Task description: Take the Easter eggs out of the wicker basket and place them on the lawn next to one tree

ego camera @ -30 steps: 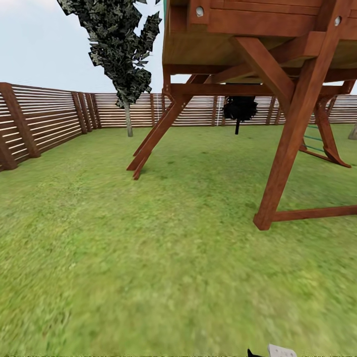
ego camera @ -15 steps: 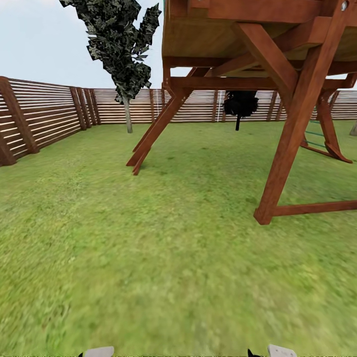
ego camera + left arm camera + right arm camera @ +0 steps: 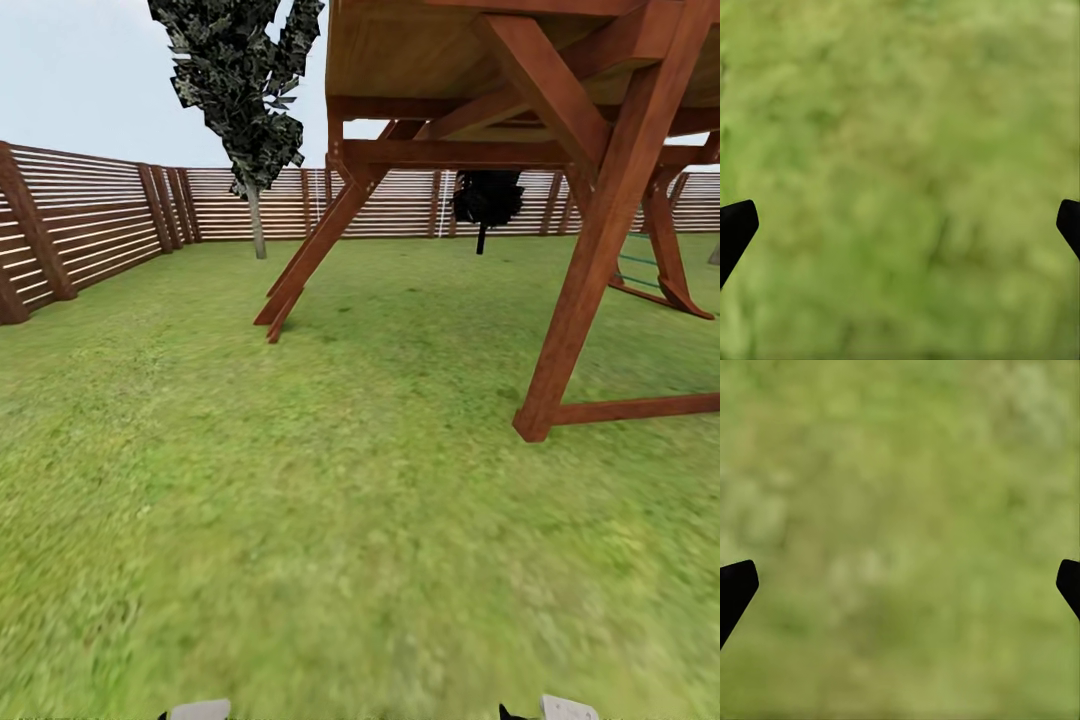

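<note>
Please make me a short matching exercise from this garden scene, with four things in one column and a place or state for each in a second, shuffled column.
Things:
1. slatted wooden fence
2. dark-leaved thin tree
3. wooden play tower
4. left gripper

Places or states:
A. open above bare grass of the lawn
B. stands over the lawn on slanted legs, to the right
C. runs along the left side and the far end
D. stands by the far fence, left of the tower

Pairs: 1-C, 2-D, 3-B, 4-A
</note>
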